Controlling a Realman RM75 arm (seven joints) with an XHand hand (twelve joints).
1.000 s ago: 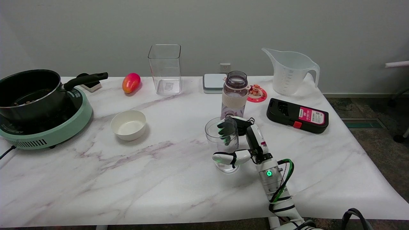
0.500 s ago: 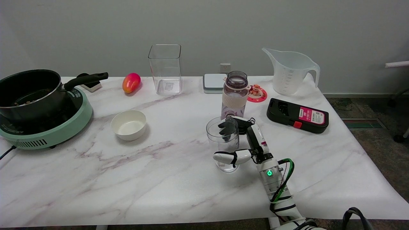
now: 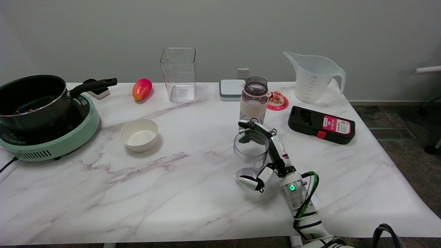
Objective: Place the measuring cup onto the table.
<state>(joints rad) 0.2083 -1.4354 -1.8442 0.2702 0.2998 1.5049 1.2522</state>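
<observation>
The measuring cup (image 3: 250,151) is a small clear tumbler standing on the marble table (image 3: 179,193), right of centre and just in front of a water bottle. My right hand (image 3: 272,156) is at the cup's right side. Its fingers (image 3: 255,126) stretch out behind the cup's rim. Its thumb (image 3: 253,182) lies low by the cup's base. The fingers no longer wrap the cup's wall, though the cup still stands close against the palm.
A purple-tinted water bottle (image 3: 253,101) stands directly behind the cup. A black and red device (image 3: 320,124) lies to the right, with a big translucent jug (image 3: 311,77) behind it. A white bowl (image 3: 139,134), a pot on a green cooker (image 3: 44,110), a clear canister (image 3: 178,74) and a mango (image 3: 141,89) are to the left.
The fingers have uncurled from the cup's far side and the thumb has dropped to its base. The cup has shifted right, from leaning left to nearly upright.
</observation>
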